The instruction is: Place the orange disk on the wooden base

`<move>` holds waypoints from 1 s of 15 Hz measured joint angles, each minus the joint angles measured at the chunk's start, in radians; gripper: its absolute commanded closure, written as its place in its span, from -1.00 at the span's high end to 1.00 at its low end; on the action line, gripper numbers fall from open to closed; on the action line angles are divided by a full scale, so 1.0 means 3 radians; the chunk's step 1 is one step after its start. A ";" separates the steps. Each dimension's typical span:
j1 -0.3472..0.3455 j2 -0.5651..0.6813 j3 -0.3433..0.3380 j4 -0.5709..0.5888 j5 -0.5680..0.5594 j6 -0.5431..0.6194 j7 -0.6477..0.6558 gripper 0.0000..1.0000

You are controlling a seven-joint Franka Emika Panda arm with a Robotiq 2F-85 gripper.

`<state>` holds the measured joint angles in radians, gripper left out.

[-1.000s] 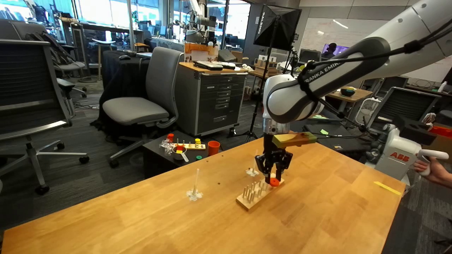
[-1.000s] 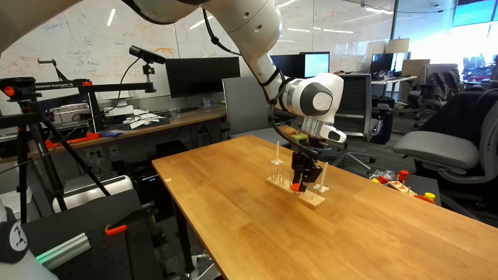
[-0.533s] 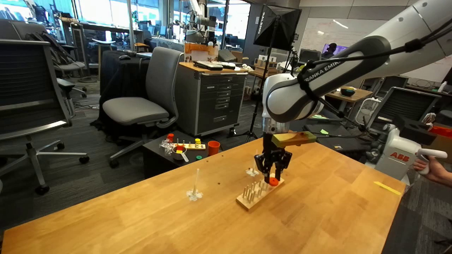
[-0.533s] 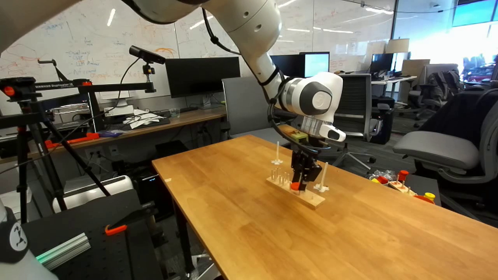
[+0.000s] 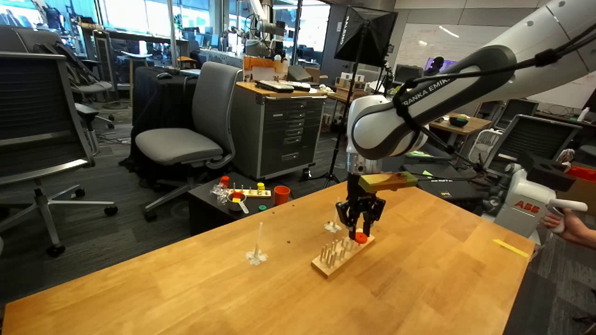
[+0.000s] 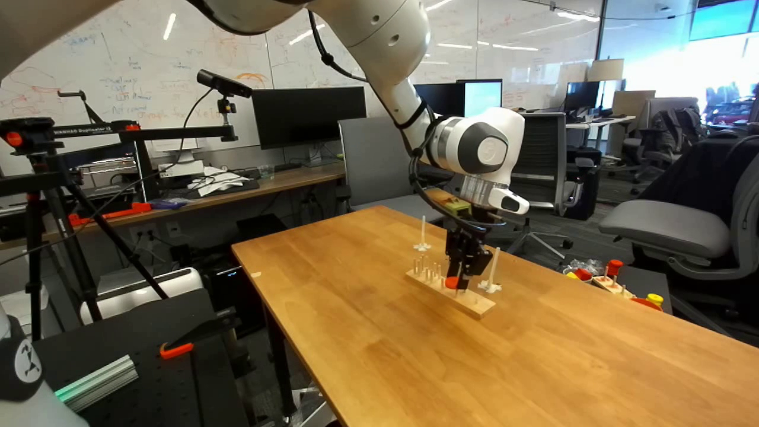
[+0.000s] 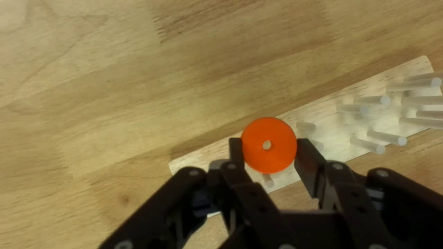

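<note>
"Where's your orange disk (image 7: 269,159)?"

"Between the jaws of my end effector (image 7: 270,148), pinched from both sides."

"And how does it look?"

"Round, I see, with a small central hole; beneath it, the wooden base (image 7: 330,128), then the worktop (image 7: 104,103)."

Compared with a second ago, the orange disk (image 5: 361,238) is held slightly higher over the wooden base (image 6: 478,306) by the fingers (image 5: 352,232) (a small rise, shown in both exterior views), and a white handle (image 5: 570,204) is shifted a little.
</note>
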<state>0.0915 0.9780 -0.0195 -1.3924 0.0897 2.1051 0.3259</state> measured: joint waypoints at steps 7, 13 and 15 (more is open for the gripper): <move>-0.0038 0.0000 -0.0015 -0.0002 0.0000 -0.0001 0.0000 -0.65; -0.0070 0.0014 -0.0013 -0.0007 0.0000 -0.0015 0.0000 -0.65; -0.0070 0.0023 -0.0006 -0.0007 0.0000 -0.0019 0.0000 -0.65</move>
<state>0.0706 0.9850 -0.0212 -1.3945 0.0897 2.0993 0.3258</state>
